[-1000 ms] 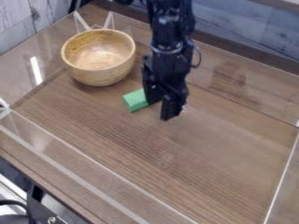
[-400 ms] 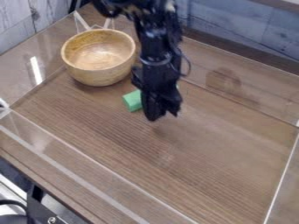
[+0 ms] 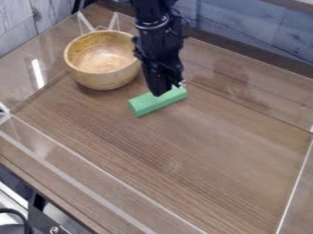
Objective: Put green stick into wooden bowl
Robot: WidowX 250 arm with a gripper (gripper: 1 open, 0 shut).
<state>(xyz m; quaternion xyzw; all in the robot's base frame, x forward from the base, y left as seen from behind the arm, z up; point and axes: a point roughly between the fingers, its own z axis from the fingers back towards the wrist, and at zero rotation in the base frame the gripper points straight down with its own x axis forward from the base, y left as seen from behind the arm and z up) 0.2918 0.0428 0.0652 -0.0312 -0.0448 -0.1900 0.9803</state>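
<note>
From my end of the feed, the nearest stretch is bare wood of the surface point(image 3: 153, 164), with a dark cable curling at the lower left edge. Further in lies the green stick point(image 3: 158, 101), flat on the wood and slanted, its right end pointing away from me.

A second ago the arm covered most of it and only the left end showed; now the arm has drawn back toward the far side and I can see nearly its full length. The stick itself seems to lie where it did. The jaws point(image 3: 143, 80) have closed since then, and I read them as clenched on nothing, poised just beyond the stick with none of it between them.

To me that looks like a missed grasp, so the task is still at the pick-up. I would open up, line across the stick's narrow width and go lower before closing. Behind and to the left sits the wooden bowl point(image 3: 102, 73), upright, near the arm, nothing green in it. The carry should be short once I have a grip.
</note>
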